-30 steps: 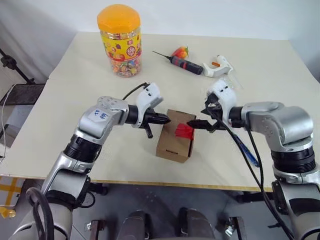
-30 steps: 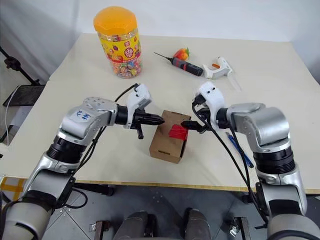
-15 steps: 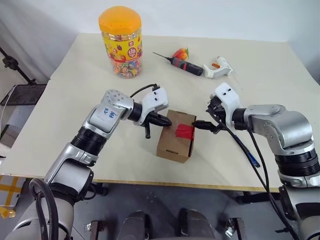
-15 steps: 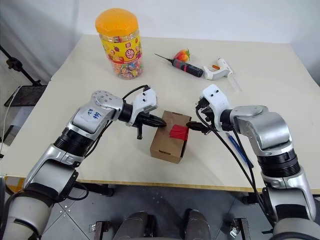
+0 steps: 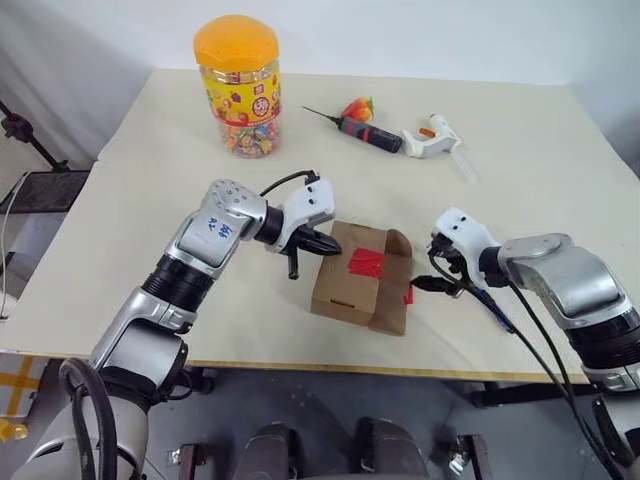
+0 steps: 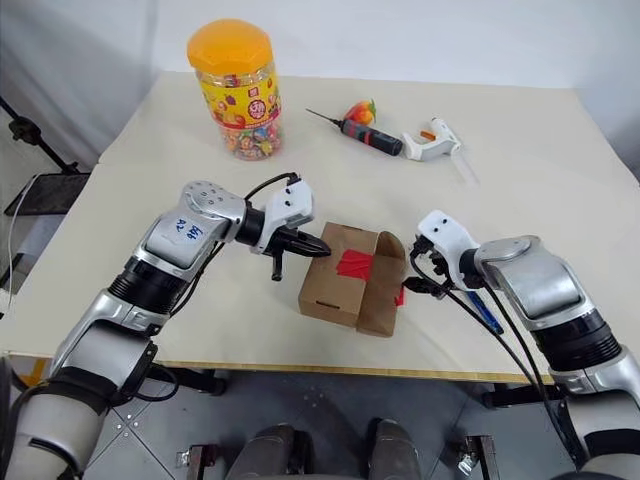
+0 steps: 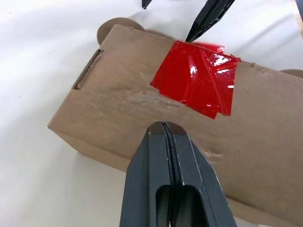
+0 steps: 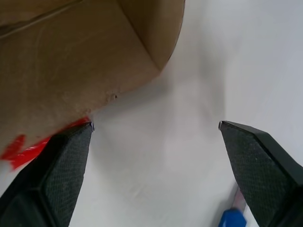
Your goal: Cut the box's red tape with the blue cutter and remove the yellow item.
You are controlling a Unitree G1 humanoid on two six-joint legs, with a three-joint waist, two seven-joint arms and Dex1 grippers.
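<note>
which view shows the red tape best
The left wrist view: the red tape lies close and unobstructed on the box. The eye views show it as a small patch; the right wrist view catches a red sliver at the box's edge.

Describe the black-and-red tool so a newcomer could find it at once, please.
Start at the orange-lidded jar at the table's far edge. To its right lies the black-and-red tool, beside a white glue gun. Its thin needle tip, pointing toward the jar, sets it apart.

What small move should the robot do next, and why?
Probably the open right gripper should lift the hanging flap fully aside. The box is open on that side, the shut left gripper steadies it, and the inside is not yet visible.
</note>
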